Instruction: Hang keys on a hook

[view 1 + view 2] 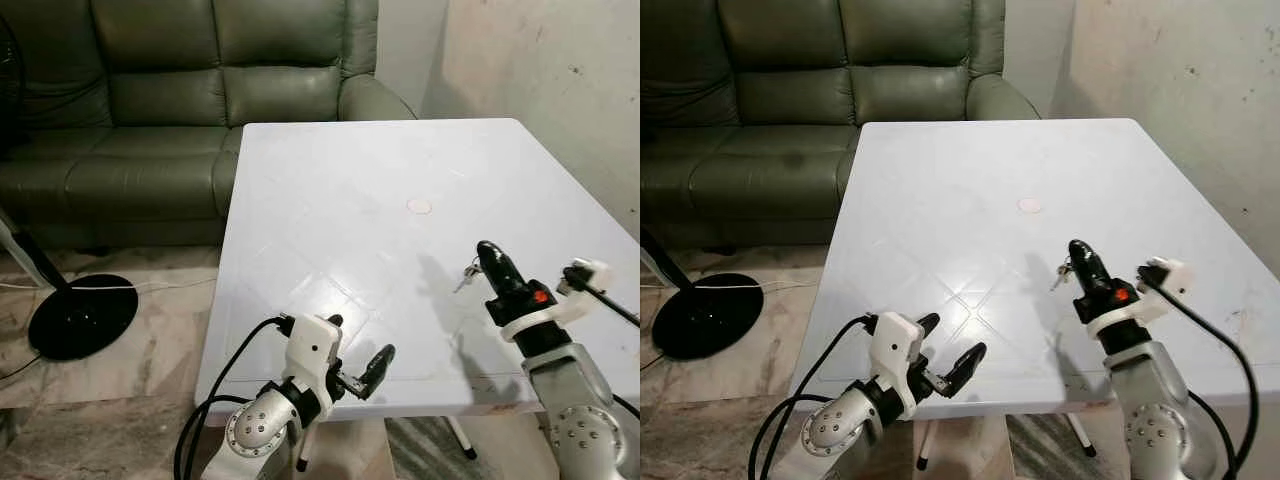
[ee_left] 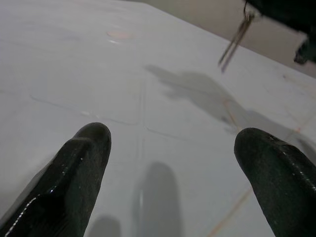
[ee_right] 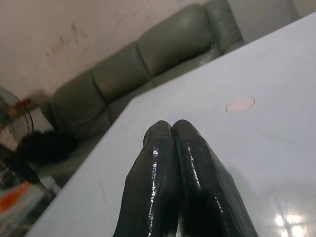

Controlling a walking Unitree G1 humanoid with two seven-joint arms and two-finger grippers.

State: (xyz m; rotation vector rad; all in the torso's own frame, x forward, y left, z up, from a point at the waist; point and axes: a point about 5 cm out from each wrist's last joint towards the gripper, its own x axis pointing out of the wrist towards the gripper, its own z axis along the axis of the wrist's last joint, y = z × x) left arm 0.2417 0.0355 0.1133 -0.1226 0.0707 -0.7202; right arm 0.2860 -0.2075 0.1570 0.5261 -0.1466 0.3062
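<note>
**Keys pinched in right gripper, no hook visible**

Right gripper (image 1: 487, 252) raised over right half of white table (image 1: 330, 180), fingers pressed together, closed on keys (image 1: 467, 273). Keys dangling just beside fingertips on the side toward robot's left, clear of tabletop; shadow cast on table beneath. In left wrist view, keys (image 2: 236, 38) hanging as thin slanted blades, long axis roughly vertical with slight tilt, free ends pointing down. Exact grip point on ring too small to tell.

Left gripper (image 1: 358, 372) low at near table edge, fingers spread wide, holding nothing, well apart from keys. Left fingers (image 2: 74, 173) aimed across tabletop toward keys.

Key relation: keys already at right gripper tips, so right arm is the carrying arm; left arm farther off and idle. No hook found in frames, so direction from keys to hook cannot be told. Small round mark (image 1: 419, 206) on table ahead of right gripper, not a hook. Green sofa (image 1: 200, 90) beyond table, black fan base (image 1: 82, 314) on floor at left.

Judgement: pick done, transport and hanging still ahead; likely needs turn or walk to find hook, with ring opening kept free below fingers
</note>
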